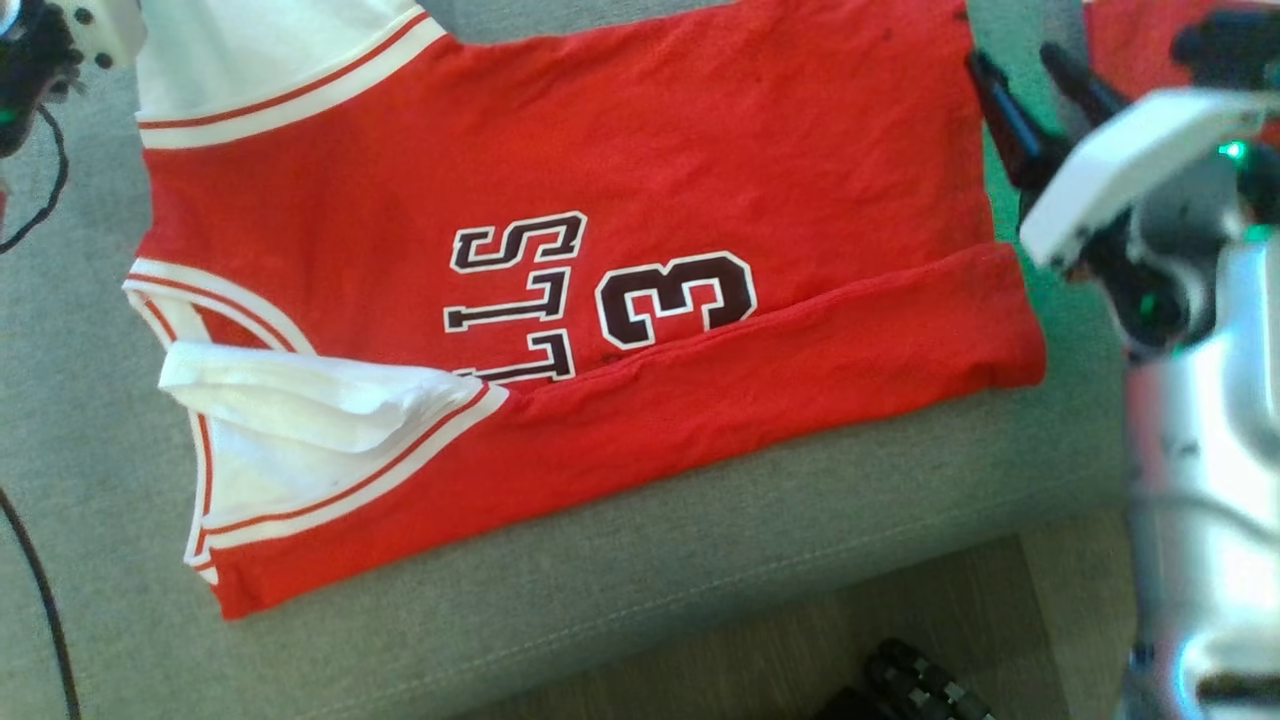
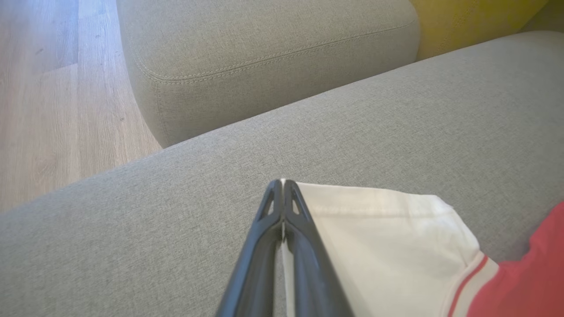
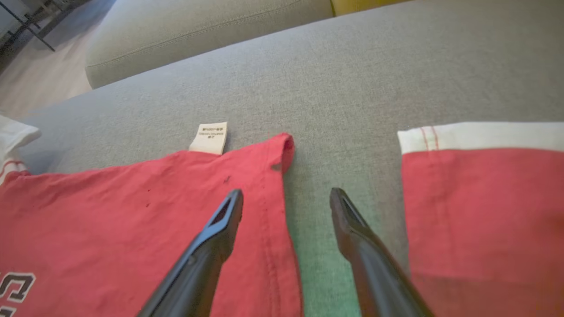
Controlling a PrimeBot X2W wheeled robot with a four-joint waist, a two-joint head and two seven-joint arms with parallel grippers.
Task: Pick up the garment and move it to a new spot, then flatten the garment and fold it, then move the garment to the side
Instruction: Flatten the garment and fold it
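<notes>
Grey couch cushion (image 1: pixel 700 560) was my work surface, with the jersey (image 1: pixel 600 150) spread flat on it and its near edge already folded over. Left gripper (image 2: pixel 282 187) was clamped on the white shoulder corner, I guess to pin that end. Right gripper (image 3: pixel 286 196) hung spread apart, straddling the hem, lined up to pinch it.

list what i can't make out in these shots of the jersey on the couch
Jersey lettering: head view, the folded-over near edge covers part.
Care label print: right wrist view, too small to read.
Second red garment: right wrist view, cut off by the right edge.
How much sleeve the left jaws pinch: left wrist view, the shut fingers cover it.
</notes>
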